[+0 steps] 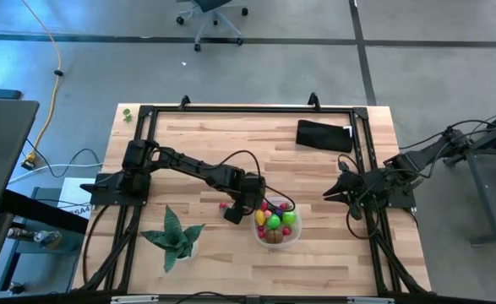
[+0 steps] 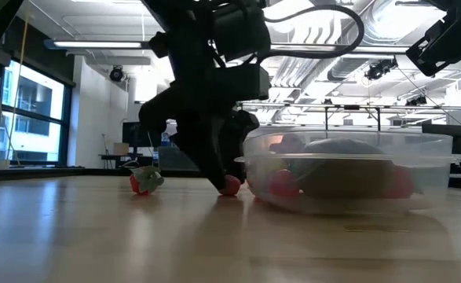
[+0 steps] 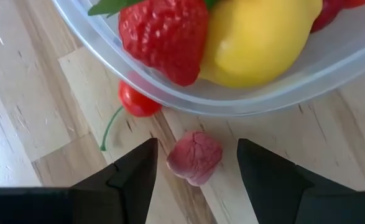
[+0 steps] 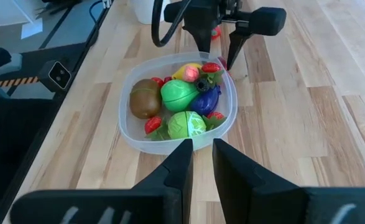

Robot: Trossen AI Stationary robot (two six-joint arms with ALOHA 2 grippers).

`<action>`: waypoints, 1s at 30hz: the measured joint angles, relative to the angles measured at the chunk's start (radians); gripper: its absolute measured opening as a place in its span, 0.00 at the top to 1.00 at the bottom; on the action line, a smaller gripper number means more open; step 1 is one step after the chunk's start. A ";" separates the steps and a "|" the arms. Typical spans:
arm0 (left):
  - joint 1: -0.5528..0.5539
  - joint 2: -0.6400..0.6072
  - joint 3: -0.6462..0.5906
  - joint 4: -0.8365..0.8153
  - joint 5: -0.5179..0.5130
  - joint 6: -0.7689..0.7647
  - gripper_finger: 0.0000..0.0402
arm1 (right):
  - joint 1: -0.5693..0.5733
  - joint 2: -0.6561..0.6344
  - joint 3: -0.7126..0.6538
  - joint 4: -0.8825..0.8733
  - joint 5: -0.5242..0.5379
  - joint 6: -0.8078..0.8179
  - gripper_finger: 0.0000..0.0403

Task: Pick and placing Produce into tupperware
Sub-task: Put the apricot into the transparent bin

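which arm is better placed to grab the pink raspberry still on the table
Left: the left gripper is open, fingers straddling the raspberry beside the tupperware. The right gripper waits away from it at the table's right side.

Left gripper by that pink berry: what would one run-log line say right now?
left gripper: open, straddling pink raspberry on table beside tupperware | not yet gripped | right gripper: waiting at right side

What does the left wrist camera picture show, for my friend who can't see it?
A small pink raspberry lies on the wooden table between the left gripper's open jaws. Just beyond sit a red cherry and the clear tupperware, holding a strawberry and lemon.
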 joint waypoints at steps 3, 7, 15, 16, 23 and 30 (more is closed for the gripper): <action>0.000 0.015 0.000 0.008 -0.001 0.000 0.49 | 0.000 0.000 0.000 0.000 0.000 0.000 0.87; -0.002 0.023 0.000 0.025 0.004 0.000 0.54 | 0.000 0.000 0.000 -0.001 0.000 0.000 0.87; -0.001 0.026 0.001 0.024 0.005 0.000 0.64 | 0.000 0.000 0.000 0.000 0.000 0.000 0.87; -0.001 0.026 0.001 0.024 0.002 0.000 0.66 | 0.000 0.000 0.000 0.000 0.000 0.000 0.87; -0.001 0.026 0.001 0.018 -0.004 0.000 0.74 | 0.000 0.000 0.000 0.000 0.000 0.000 0.87; 0.000 0.017 0.000 0.001 -0.021 -0.005 0.74 | 0.000 0.000 0.000 0.000 0.000 0.000 0.87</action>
